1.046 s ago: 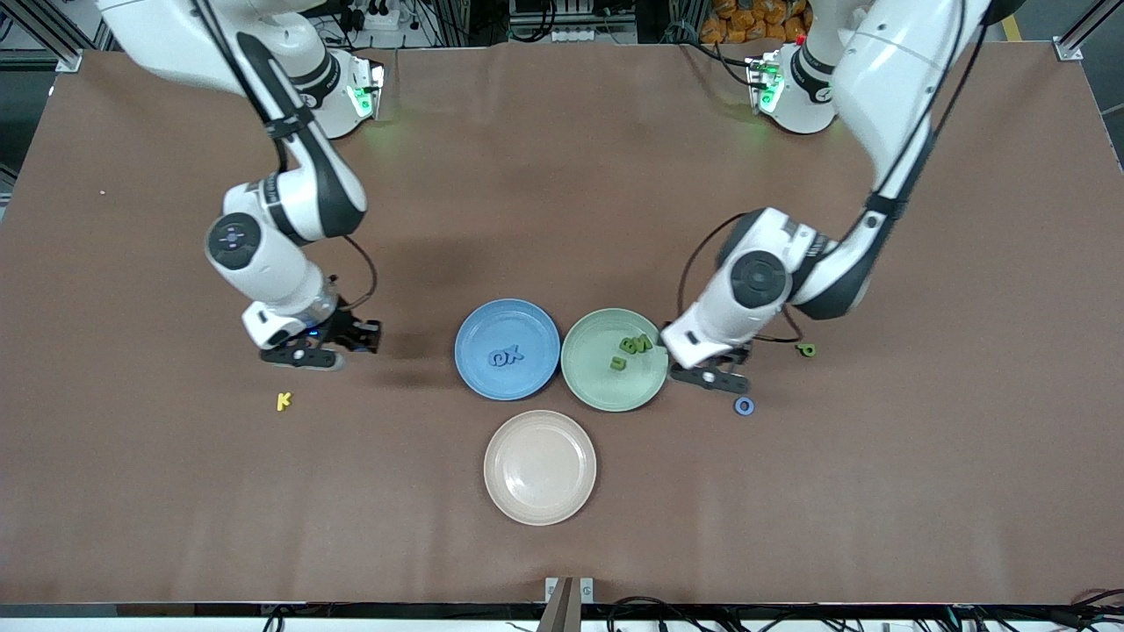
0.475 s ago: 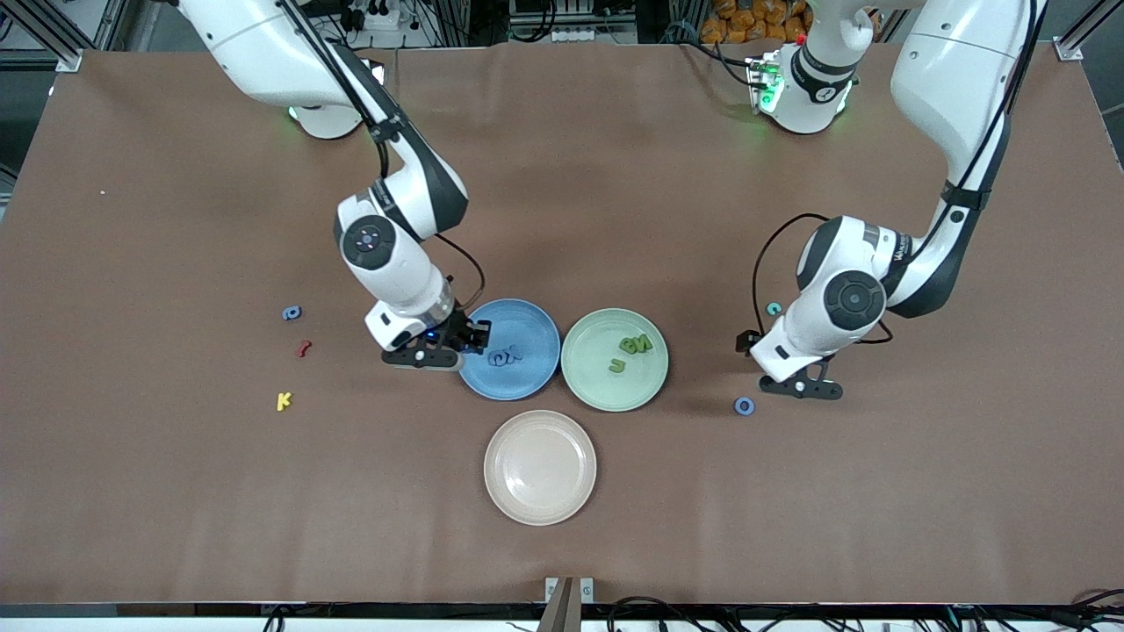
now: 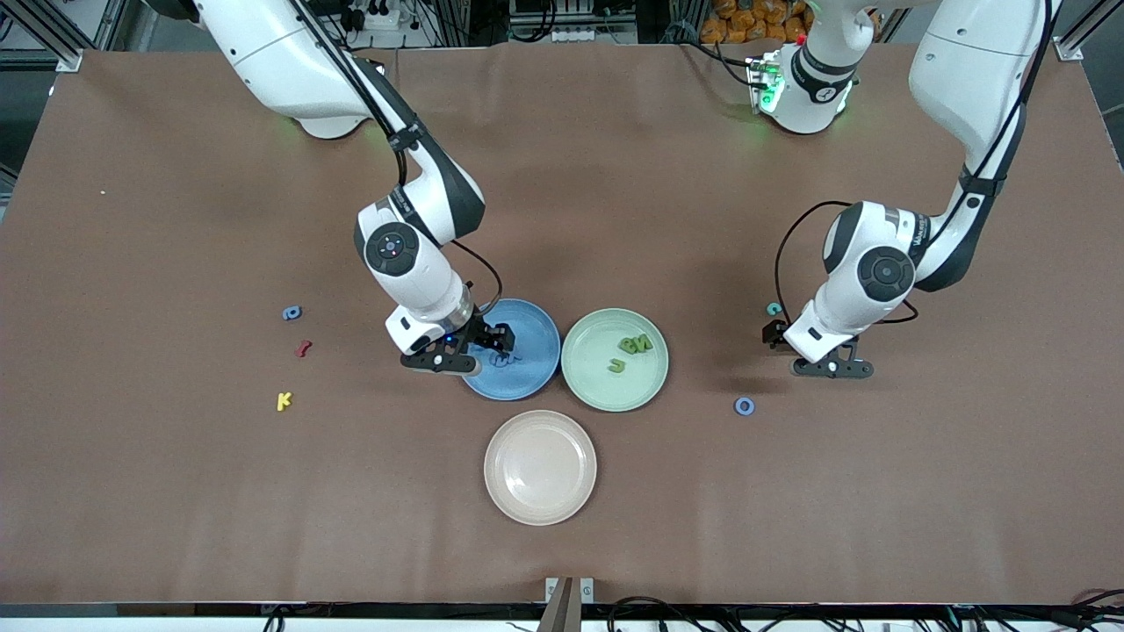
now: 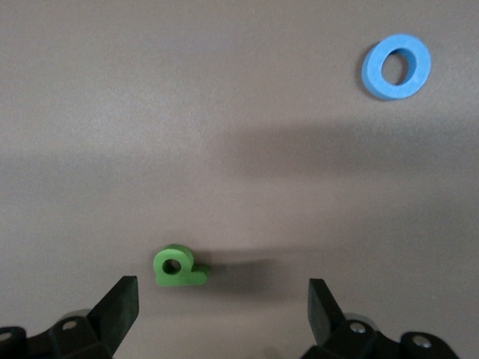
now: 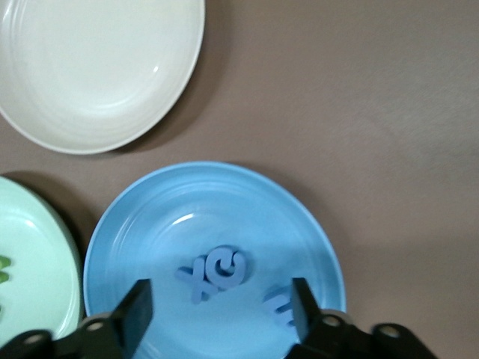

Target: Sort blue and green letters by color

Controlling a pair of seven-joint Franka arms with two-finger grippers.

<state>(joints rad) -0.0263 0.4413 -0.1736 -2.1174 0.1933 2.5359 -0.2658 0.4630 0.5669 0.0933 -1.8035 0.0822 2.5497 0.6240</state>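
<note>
Over the blue plate [image 3: 527, 329] your right gripper [image 5: 221, 318] has its jaws spread, holding nothing, blue letters [image 5: 217, 271] lying below. Your left gripper [image 4: 222, 310] hangs wide apart over a green letter [image 4: 177, 267] on the table [image 3: 176, 491], a blue ring [image 4: 397, 67] nearby. More green letters [image 3: 634, 347] sit in the green plate [image 3: 588, 386].

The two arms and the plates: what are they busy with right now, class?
They are sorting toy letters by colour. The right gripper hangs open over the blue plate, where blue letters lie. The left gripper hangs open over a green letter on the table. Green letters lie in the green plate; the cream plate holds nothing.
</note>
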